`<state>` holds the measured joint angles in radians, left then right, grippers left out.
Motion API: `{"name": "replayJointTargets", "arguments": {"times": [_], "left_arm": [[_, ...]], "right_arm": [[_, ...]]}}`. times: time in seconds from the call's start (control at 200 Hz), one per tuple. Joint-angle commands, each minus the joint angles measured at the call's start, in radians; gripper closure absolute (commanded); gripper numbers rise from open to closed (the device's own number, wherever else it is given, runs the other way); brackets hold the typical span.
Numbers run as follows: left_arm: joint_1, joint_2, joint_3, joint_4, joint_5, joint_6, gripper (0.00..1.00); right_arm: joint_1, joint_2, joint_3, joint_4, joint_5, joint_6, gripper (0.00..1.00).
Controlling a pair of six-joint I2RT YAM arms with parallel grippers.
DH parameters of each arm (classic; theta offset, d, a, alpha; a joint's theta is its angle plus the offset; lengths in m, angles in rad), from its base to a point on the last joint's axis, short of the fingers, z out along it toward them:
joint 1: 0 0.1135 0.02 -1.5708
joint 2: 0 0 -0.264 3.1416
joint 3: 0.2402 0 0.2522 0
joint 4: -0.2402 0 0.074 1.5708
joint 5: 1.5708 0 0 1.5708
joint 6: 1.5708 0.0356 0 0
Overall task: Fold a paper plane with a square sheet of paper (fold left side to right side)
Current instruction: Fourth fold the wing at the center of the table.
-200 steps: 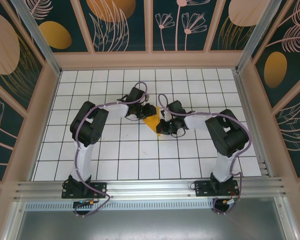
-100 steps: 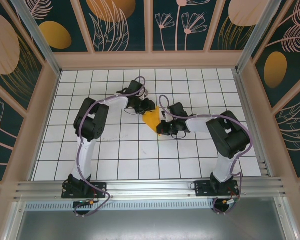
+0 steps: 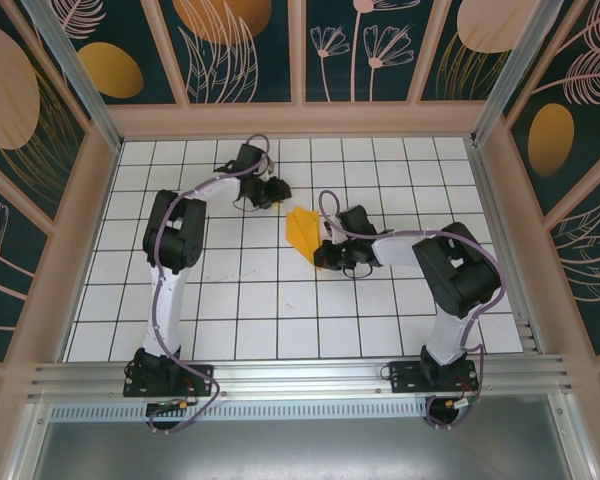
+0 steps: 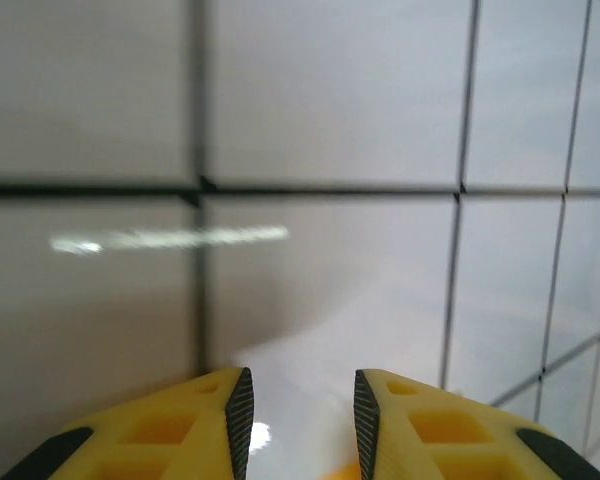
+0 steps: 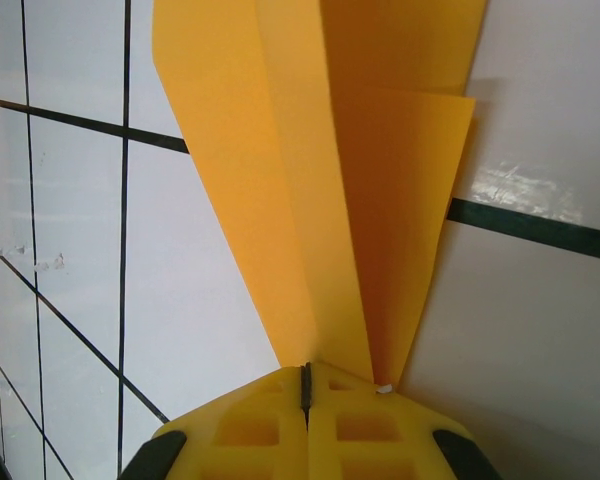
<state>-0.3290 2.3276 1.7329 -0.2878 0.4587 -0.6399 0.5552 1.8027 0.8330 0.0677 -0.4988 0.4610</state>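
The square sheet of paper, folded into the orange paper plane (image 3: 302, 230), lies near the table's middle as a pointed wedge with raised creases. My right gripper (image 3: 323, 256) is shut on its narrow near tip. In the right wrist view the paper plane (image 5: 310, 200) fans out from the closed right gripper (image 5: 306, 385), with a centre ridge and a flap on the right. My left gripper (image 3: 278, 193) sits apart from the paper, up and to its left. In the left wrist view the left gripper (image 4: 302, 420) is open with bare tile between its fingers (image 4: 238, 420).
White grid tiles (image 3: 230, 300) cover the table inside a framed enclosure with patterned walls (image 3: 240, 50). Both arms reach in from the near rail (image 3: 300, 375). Open tiles lie all round the paper.
My left gripper has let go of the paper and pulled back up and to the left. The right gripper has stayed shut on the paper's tip.
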Motion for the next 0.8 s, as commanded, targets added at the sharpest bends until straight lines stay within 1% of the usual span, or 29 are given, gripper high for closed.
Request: {"name": "replayJointTargets", "arguments": {"times": [0.0,0.05,0.09,0.205,0.3,0.4,0.485,0.576,0.796], "left_arm": [[0.016,-0.083,0.029,-0.004,-0.046,0.057,0.64],[0.016,-0.129,0.005,0.003,-0.051,0.063,0.64],[0.016,-0.177,-0.051,0.034,-0.040,0.057,0.64],[0.007,-0.341,-0.280,0.179,0.026,0.007,0.68],[-0.030,-0.452,-0.461,0.271,0.049,-0.021,0.69],[-0.083,-0.516,-0.598,0.352,0.064,-0.072,0.72],[-0.140,-0.525,-0.668,0.421,0.093,-0.116,0.72],[-0.187,-0.507,-0.701,0.464,0.113,-0.151,0.72],[-0.241,-0.434,-0.698,0.513,0.132,-0.191,0.73]], "right_arm": [[-0.002,0.051,-0.069,-0.209,0.045,0.012,1.00],[-0.002,0.050,-0.070,-0.206,0.044,0.011,1.00],[-0.002,0.049,-0.069,-0.201,0.046,0.011,1.00],[-0.003,0.049,-0.069,-0.193,0.052,0.008,1.00],[-0.003,0.053,-0.070,-0.186,0.052,0.005,1.00],[-0.003,0.062,-0.062,-0.190,0.051,0.000,1.00],[-0.003,0.064,-0.058,-0.193,0.051,-0.001,1.00],[-0.002,0.066,-0.055,-0.198,0.054,-0.002,1.00],[-0.003,0.064,-0.059,-0.203,0.063,-0.005,1.00]]}}
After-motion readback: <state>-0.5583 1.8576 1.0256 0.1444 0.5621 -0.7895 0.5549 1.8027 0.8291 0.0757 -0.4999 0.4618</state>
